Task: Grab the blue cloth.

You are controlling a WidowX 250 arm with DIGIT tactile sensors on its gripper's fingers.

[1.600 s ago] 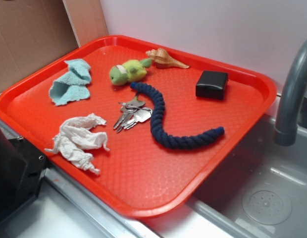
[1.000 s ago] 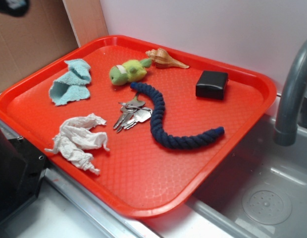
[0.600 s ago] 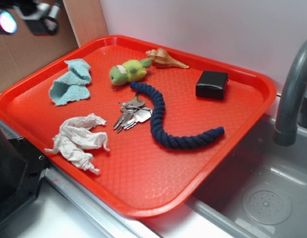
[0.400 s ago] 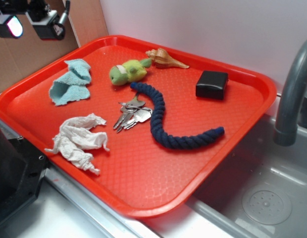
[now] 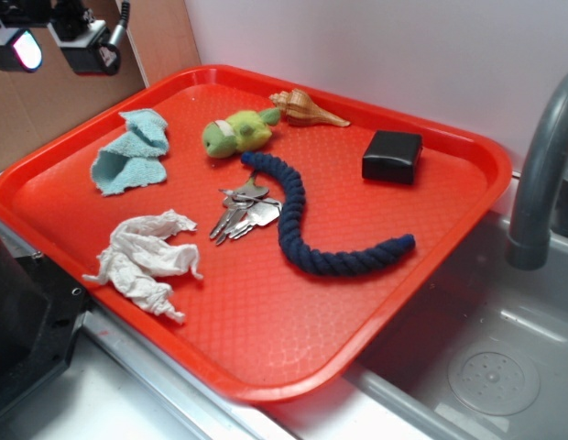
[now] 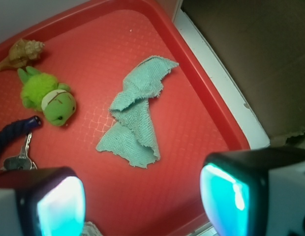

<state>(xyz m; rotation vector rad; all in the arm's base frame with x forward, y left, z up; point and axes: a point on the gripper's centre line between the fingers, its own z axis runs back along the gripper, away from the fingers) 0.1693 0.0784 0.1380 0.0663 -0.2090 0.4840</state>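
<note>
In the exterior view, a red tray [image 5: 431, 238] is seen on the surface beside a sink [image 5: 486, 367], with a grey faucet [image 5: 540, 174] at the right edge. The blue cloth [image 5: 130, 151] is found at the far left of the tray, crumpled, lying apart from everything else. A green plush toy [image 5: 236, 131] is placed to its right, and a seashell [image 5: 307, 108] lies just beyond the toy at the far side. A black box [image 5: 392, 156] is set toward the far right. A dark blue braided rope [image 5: 307, 220] is curved across the middle, with a bunch of keys [image 5: 240, 213] just left of it. A white rag [image 5: 147, 258] is bunched at the near left. The pincer [image 5: 50, 46] is seen at the top left corner, raised above the tray's left rim and to the left of the blue cloth; its two fingers are held apart and nothing is gripped.

In the wrist view, the blue cloth [image 6: 135, 118] is shown in the middle, flat on the tray [image 6: 206, 98], beyond the gap between the two fingertips [image 6: 228, 194], which are spread wide with nothing between them. The pincer [image 6: 142, 199] is not touching the cloth. The green plush toy [image 6: 49, 98] is seen at the left, the seashell [image 6: 22, 53] beyond it, and the rope's end [image 6: 15, 130] and keys [image 6: 19, 158] at the left edge.
</note>
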